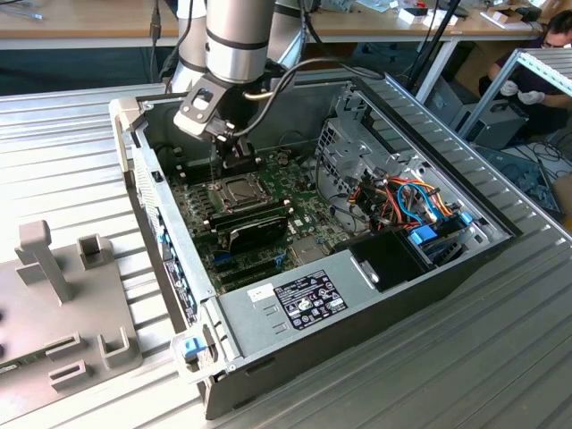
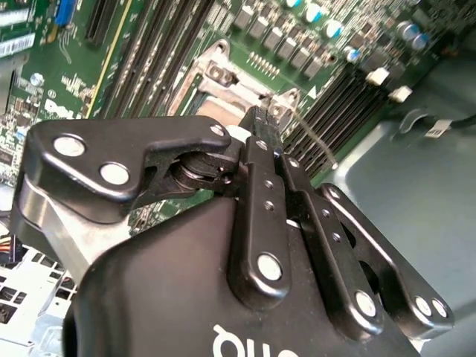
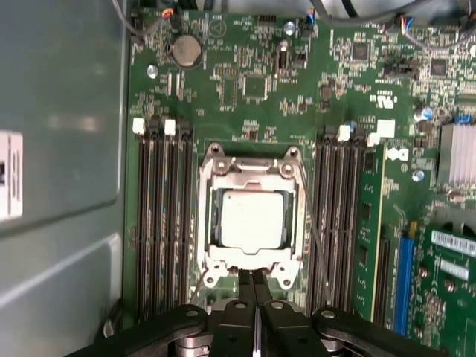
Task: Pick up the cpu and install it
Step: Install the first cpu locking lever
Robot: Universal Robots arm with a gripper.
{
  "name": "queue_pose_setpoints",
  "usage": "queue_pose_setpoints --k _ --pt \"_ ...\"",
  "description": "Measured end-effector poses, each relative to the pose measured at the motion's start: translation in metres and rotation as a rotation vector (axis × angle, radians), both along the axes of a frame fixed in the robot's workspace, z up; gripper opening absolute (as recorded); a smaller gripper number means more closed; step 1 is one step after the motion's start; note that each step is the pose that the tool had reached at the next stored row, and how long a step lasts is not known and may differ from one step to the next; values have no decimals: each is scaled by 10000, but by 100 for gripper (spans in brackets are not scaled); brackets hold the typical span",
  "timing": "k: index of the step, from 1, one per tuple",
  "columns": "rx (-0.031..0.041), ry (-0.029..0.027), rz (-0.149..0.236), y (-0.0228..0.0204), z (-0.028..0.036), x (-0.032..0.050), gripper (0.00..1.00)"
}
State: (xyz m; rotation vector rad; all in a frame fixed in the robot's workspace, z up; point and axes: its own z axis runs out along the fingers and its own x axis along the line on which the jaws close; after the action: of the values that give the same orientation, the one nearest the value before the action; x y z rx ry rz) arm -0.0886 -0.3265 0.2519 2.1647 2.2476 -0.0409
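The cpu point(image 3: 253, 219) lies flat in the socket of the motherboard point(image 3: 253, 89), its pale metal top facing up. It is square, so it has no long axis. Its edges run parallel to the metal socket frame point(image 3: 212, 178) around it and to the banks of memory slots point(image 3: 160, 223) on either side. The fingers point(image 3: 245, 286) are pressed together with nothing seen between them. Their tips sit at one edge of the socket frame, just beside the cpu and not over it. Whether they touch the frame cannot be told. In the second wrist view the black linkage behind the fingers covers most of the socket, and a thin wire lever point(image 2: 312, 137) stands out past the tips. The motherboard sits in an open computer case point(image 1: 357, 304) lying on its side on a ribbed metal table point(image 1: 71, 125). The case also holds a long black module point(image 1: 255, 228) near the socket, a metal drive cage point(image 1: 344, 152), and a tangle of orange and blue cables point(image 1: 411, 201). In the exterior view the arm point(image 1: 237, 36) reaches down into the case and hides the board's far side. A grey fixture point(image 1: 54, 268) is cut off at the exterior view's left edge. A person's gloved hands point(image 1: 523, 92) show at the upper right corner.
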Motion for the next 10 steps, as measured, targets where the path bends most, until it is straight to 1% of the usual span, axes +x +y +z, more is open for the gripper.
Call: queue_pose_setpoints --k 2,5,10 --pt "-2 0 2 0 -3 -43 11" --pt "-8 0 0 0 -8 -130 11" --pt "-13 0 0 0 -15 -215 11"
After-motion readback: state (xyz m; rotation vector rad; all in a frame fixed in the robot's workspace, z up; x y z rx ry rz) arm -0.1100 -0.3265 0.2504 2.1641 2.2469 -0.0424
